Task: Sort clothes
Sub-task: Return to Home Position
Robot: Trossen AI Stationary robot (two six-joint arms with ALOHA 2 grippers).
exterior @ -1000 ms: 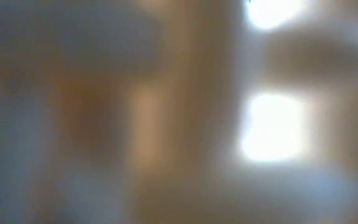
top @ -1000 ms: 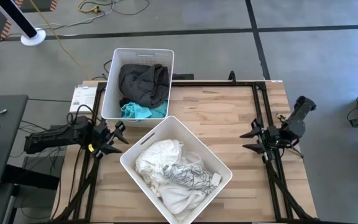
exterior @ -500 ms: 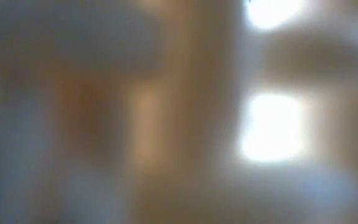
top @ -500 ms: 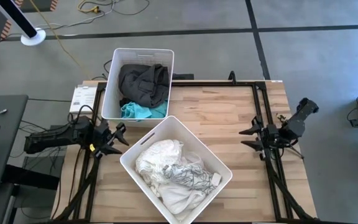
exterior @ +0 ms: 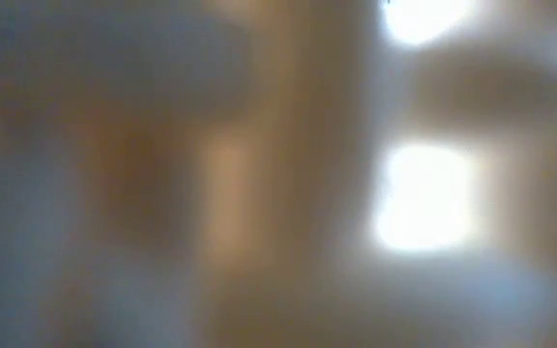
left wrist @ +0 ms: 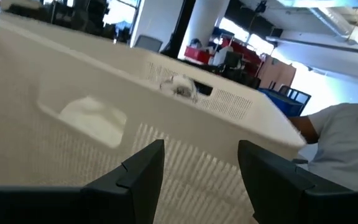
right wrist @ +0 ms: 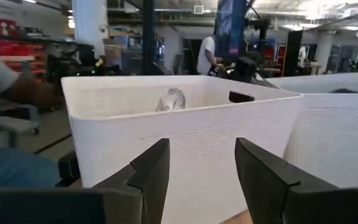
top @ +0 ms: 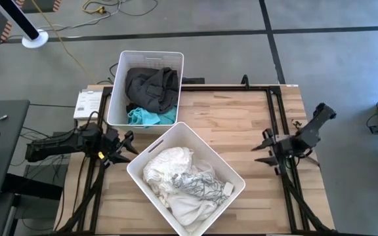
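A wooden bench (top: 228,118) seen from overhead carries two white plastic bins, and all the clothes (top: 169,167) I can see lie inside them; none is on the wood. The top bin (top: 151,54) sits square at the bench's far left edge and partly overhangs it. It holds the dark grey garments (top: 151,85), bunched up, with a teal piece (top: 146,117) tucked beneath them at the nearer end. The bottom bin (top: 212,153) is turned at an angle, its corner just beside the top bin. It holds the white garments in a loose heap, with a grey-white patterned piece (top: 199,183) on top. So darks and colours are kept apart from whites, which is the point of the sort.

The left claw (top: 126,145) is held well above the left edge of the bench, just beside the bottom bin's corner. Its fingers are about half open and hold nothing; its own camera looks straight at the bin's ribbed wall. The right claw (top: 260,147) lies at the right edge, well apart from both bins, also about half open and empty. With nothing left to pick up, I judge both arms are parked clear of the bins and the sorting is done.

The table-level view is too blurred to tell anything. A person (left wrist: 347,137) in a pale shirt shows beyond the bench.
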